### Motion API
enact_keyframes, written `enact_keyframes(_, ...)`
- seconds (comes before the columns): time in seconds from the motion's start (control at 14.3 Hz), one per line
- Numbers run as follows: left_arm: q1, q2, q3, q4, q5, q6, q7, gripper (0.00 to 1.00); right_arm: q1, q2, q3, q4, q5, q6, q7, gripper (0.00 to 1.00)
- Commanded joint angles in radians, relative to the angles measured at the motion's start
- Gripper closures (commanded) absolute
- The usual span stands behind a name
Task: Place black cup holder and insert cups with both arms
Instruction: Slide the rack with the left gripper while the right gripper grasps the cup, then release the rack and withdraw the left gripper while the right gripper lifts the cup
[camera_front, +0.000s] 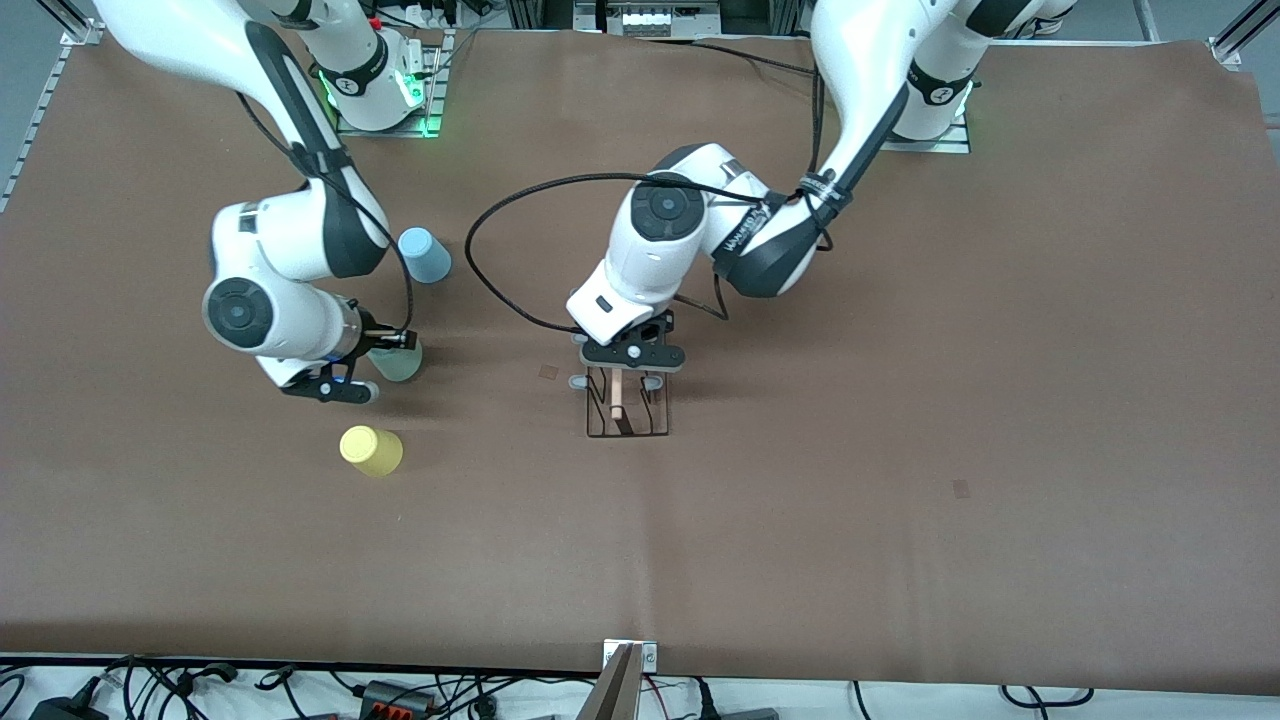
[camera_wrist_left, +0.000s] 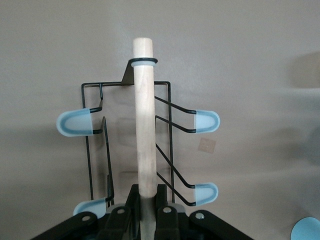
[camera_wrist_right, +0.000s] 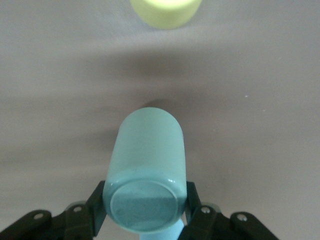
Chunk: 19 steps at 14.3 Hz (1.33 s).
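The black cup holder (camera_front: 627, 418) stands mid-table, its wire base (camera_wrist_left: 90, 150) low over the brown mat. My left gripper (camera_front: 622, 385) is shut on the holder's wooden rod (camera_wrist_left: 145, 125) at one end, with the pale-tipped pegs (camera_wrist_left: 206, 121) sticking out to both sides. My right gripper (camera_front: 388, 352) is shut on the pale green cup (camera_front: 402, 364) toward the right arm's end; the cup (camera_wrist_right: 147, 165) sits between both fingers (camera_wrist_right: 98, 200), closed base toward the wrist camera. The yellow cup (camera_front: 371, 450) lies nearer the front camera than the green one, the light blue cup (camera_front: 424, 255) farther.
A black cable (camera_front: 500, 250) loops over the mat beside the left arm's wrist. Small brown marks (camera_front: 961, 488) dot the mat. A metal bracket (camera_front: 630, 680) and loose cables lie along the table's front edge. The yellow cup (camera_wrist_right: 165, 10) shows past the green one.
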Motion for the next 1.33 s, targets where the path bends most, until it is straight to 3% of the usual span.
enact_keyframes(0.0, -0.024, 0.013, 0.019, 0.042, 0.019, -0.008, -0.026, 0.97, -0.004, 0.0, -0.001, 0.139, 0.016, -0.134, -0.006, 0.76)
enact_keyframes(0.14, -0.024, 0.025, 0.019, 0.044, 0.03, -0.008, -0.043, 0.88, -0.004, 0.002, -0.001, 0.164, 0.014, -0.148, -0.012, 0.76)
enact_keyframes(0.42, -0.014, -0.002, 0.049, 0.047, 0.03, -0.021, -0.044, 0.53, -0.004, 0.005, -0.002, 0.163, 0.014, -0.149, -0.015, 0.76)
enact_keyframes(0.56, -0.004, -0.031, 0.078, 0.045, 0.035, -0.022, -0.032, 0.0, -0.002, 0.004, -0.002, 0.164, 0.014, -0.148, -0.011, 0.76)
enact_keyframes(0.7, 0.008, -0.09, 0.109, 0.044, 0.03, -0.086, -0.032, 0.0, 0.004, 0.004, 0.001, 0.169, 0.016, -0.149, -0.009, 0.76)
enact_keyframes(0.91, 0.117, -0.201, 0.125, 0.035, 0.032, -0.219, -0.03, 0.0, 0.032, -0.004, 0.028, 0.196, 0.017, -0.167, 0.002, 0.76)
enact_keyframes(1.26, 0.386, -0.314, 0.119, 0.03, 0.032, -0.434, -0.02, 0.0, 0.136, -0.003, 0.045, 0.287, 0.187, -0.243, 0.162, 0.76)
